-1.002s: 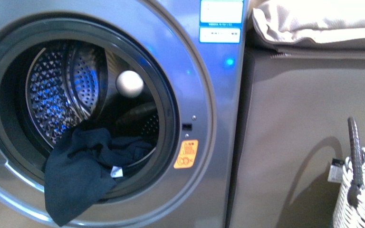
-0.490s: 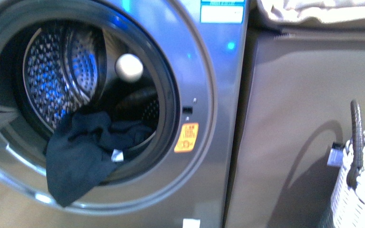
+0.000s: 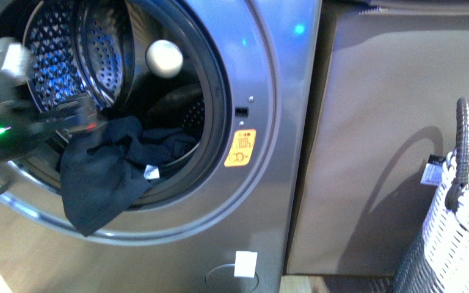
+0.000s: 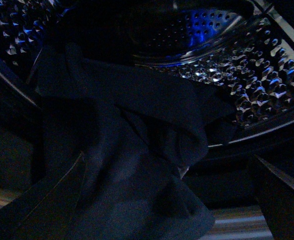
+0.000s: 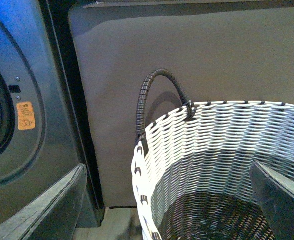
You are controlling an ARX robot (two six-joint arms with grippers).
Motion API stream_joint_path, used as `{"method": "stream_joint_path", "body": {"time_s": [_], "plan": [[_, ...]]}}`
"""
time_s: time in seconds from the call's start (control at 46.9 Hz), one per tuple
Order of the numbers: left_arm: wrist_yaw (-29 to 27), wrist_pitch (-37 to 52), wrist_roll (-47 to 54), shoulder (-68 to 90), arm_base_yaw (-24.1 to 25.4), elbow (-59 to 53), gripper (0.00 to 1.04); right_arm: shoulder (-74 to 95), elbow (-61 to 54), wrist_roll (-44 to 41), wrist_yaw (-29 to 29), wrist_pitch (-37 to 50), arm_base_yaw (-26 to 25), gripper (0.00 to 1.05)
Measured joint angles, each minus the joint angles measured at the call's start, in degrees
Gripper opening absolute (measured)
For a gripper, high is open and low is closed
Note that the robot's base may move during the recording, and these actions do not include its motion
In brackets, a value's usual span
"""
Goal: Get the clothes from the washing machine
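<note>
L pincer (image 3: 87, 119) spread by clothes (image 3: 98, 183) draped over washing machine (image 3: 272, 91) rim

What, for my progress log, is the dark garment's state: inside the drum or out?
Partly out: the clothes drape over the door rim of the washing machine, lower corner hanging outside, the rest inside the drum.

Likely home laundry area: grey front-load washing machine (image 3: 281, 122), white woven basket (image 5: 226, 145), grey-brown panel (image 3: 372, 152) alongside.
</note>
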Motion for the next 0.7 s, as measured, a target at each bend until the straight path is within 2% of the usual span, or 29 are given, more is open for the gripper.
{"method": "stream_joint_path", "body": {"time_s": [0.384, 0.704], "plan": [[-4.22, -7.76, 1.84, 11.5, -2.21, 16.76, 0.98, 0.0, 0.0, 0.0, 0.0, 0.0, 0.02, 0.97], [-8.46, -16.61, 3.58, 22.23, -1.64, 30.93, 0.98, 0.0, 0.0, 0.0, 0.0, 0.0, 0.02, 0.97]]}}
